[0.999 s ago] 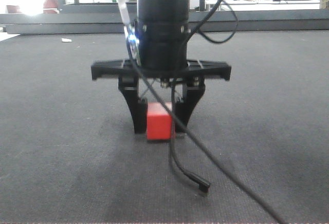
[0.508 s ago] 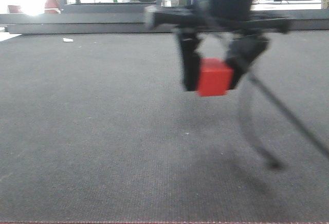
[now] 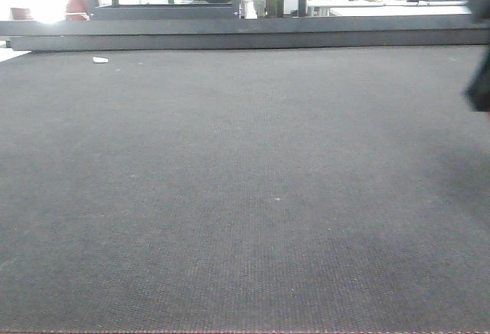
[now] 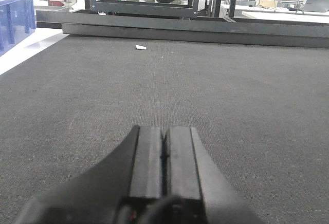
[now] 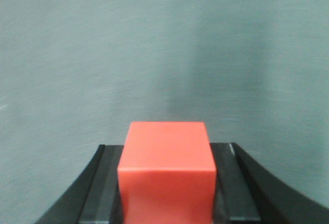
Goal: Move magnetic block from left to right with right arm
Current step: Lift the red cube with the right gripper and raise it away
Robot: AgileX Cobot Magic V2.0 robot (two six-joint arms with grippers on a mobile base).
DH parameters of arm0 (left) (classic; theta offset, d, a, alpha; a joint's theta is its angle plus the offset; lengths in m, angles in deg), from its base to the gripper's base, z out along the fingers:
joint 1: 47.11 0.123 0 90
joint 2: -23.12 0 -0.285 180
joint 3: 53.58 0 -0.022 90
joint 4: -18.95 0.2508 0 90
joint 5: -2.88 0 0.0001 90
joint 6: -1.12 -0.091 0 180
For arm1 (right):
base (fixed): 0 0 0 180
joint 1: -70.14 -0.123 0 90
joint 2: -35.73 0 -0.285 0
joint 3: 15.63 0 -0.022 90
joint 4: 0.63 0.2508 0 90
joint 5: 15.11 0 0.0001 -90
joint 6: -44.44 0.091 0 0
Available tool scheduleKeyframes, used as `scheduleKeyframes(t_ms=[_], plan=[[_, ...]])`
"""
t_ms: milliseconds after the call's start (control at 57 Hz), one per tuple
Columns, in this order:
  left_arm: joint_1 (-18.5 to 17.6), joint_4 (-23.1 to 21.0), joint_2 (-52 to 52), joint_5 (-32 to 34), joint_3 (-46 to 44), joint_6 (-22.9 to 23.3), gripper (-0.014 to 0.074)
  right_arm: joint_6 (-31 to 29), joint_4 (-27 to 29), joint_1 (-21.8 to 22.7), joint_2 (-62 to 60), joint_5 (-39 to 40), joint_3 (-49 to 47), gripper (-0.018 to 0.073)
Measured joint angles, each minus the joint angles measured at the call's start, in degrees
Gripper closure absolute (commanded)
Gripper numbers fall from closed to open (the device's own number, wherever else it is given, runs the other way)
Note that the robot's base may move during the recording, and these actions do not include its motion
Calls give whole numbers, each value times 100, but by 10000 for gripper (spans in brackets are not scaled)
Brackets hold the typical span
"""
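Dark mat [image 3: 245,196] lies below the right gripper [image 5: 167,154], jaws clamped on the magnetic block [image 5: 167,167] held off it: pickup done, placing pending; left gripper [image 4: 164,147] jaws pressed together, empty.

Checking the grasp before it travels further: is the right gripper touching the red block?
Touching. The right wrist view shows the magnetic block pressed between both fingers of the right gripper, no gap either side.
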Motion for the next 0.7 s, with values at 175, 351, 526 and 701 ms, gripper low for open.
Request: scheduleKeyframes(t_ms=[175, 351, 526, 701], plan=[[0, 0, 0, 0, 0, 0, 722, -165, 14, 454, -759, 949, 729, 313], [0, 0, 0, 0, 0, 0, 722, -185, -24, 502, -1545, 1908, 1514, 313], [0, 0, 0, 0, 0, 0, 722, -185, -24, 502, -2490, 3001, 2343, 313], [0, 0, 0, 0, 0, 0, 722, -185, -24, 502, -3486, 3409, 2849, 313]])
